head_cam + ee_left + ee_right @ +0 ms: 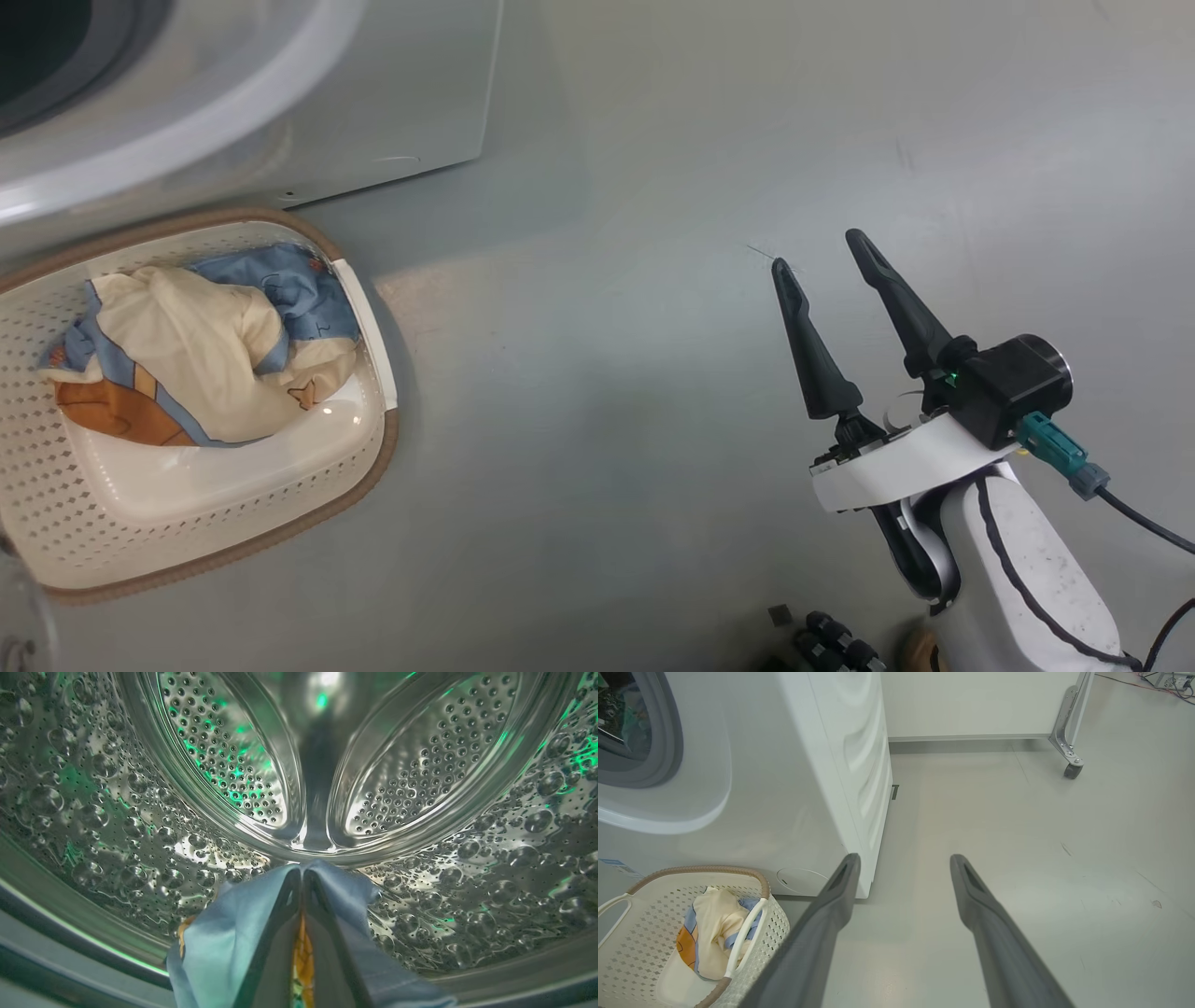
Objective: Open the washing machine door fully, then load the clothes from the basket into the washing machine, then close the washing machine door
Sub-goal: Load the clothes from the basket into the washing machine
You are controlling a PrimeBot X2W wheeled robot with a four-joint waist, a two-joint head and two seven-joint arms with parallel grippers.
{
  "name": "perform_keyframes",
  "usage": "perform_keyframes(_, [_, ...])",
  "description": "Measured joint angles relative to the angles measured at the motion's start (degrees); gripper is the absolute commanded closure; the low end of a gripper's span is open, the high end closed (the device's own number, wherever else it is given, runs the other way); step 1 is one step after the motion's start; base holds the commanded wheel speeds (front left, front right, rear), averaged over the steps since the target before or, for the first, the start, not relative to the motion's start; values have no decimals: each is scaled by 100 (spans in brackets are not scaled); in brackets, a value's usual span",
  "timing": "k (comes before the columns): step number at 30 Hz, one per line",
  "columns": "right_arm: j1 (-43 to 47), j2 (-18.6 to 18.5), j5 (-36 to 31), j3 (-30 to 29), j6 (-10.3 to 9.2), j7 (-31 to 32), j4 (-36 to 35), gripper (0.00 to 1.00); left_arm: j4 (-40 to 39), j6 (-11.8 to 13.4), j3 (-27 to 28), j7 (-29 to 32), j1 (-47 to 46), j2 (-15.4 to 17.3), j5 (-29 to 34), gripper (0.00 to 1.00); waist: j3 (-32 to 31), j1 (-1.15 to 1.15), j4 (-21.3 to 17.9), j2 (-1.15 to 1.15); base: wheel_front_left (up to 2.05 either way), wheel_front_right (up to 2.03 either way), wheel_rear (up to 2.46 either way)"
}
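Left wrist view: my left gripper (302,873) pinches light blue clothing (219,938) inside the washing machine's drum (112,812); my right gripper (817,250) gapes empty outside it, well apart from the basket (37,504).

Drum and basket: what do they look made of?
Drum: probably polished stainless steel; mirror-bright glare, embossed bumps, punched holes.
Basket: probably moulded plastic, cream and slightly glossy; evenly perforated walls, a shine on its bottom. The brown rim looks woven, but may just be moulded that way.
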Motion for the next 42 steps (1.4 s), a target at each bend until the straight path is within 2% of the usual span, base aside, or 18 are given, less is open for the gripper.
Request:
perform_keyframes(8, [1, 32, 97, 98, 0, 0, 54, 0, 168, 89, -37, -178, -355, 389, 337, 100, 173, 0, -294, 0, 0, 0, 0])
perform_keyframes(18, [52, 59, 149, 112, 0, 0, 57, 0, 254, 241, 170, -576, -897, 821, 390, 100, 393, 0, -634, 0, 0, 0, 0])
perform_keyframes(23, [149, 67, 151, 83, 0, 0, 74, 0, 588, 290, 64, -616, -990, 910, 621, 100, 470, 0, -748, 0, 0, 0, 0])
perform_keyframes(24, [148, 68, 151, 96, 0, 0, 90, 0, 723, 290, -15, -568, -971, 916, 676, 89, 472, 0, -763, 0, 0, 0, 0])
perform_keyframes(26, [148, 69, 152, 115, 0, 0, 110, 0, 834, 290, -100, -536, -923, 921, 738, 49, 464, 0, -776, 0, 0, 0, 0])
perform_keyframes(27, [149, 77, 157, 114, 0, 0, 123, 0, 955, 290, -158, -476, -878, 920, 789, 49, 447, 0, -784, 0, 0, 0, 0])
perform_keyframes(28, [149, 81, 162, 107, 0, 0, 127, 0, 1068, 290, -201, -412, -832, 915, 823, 9, 426, 0, -789, 0, 0, 0, 0])
perform_keyframes(29, [149, 82, 182, 93, 0, 0, 133, 0, 1124, 290, -224, -410, -783, 895, 840, 0, 401, 0, -792, 0, 0, 0, 0])
perform_keyframes(35, [149, 86, 281, 23, 0, 0, 167, 0, 1388, 331, -234, -400, -756, 762, 840, 0, 212, 0, -760, 0, 0, 0, 0])
perform_keyframes(40, [133, 85, 378, -8, 0, 0, 207, 0, 1626, 339, -190, -533, -634, 503, 791, 0, -3, -1, -683, 0, 0, 0, 0])
perform_keyframes(42, [131, 85, 400, -4, 0, 0, 272, 0, 1761, 341, -26, -645, -449, 338, 556, 0, -163, 0, -627, 0, 0, 0, 0])
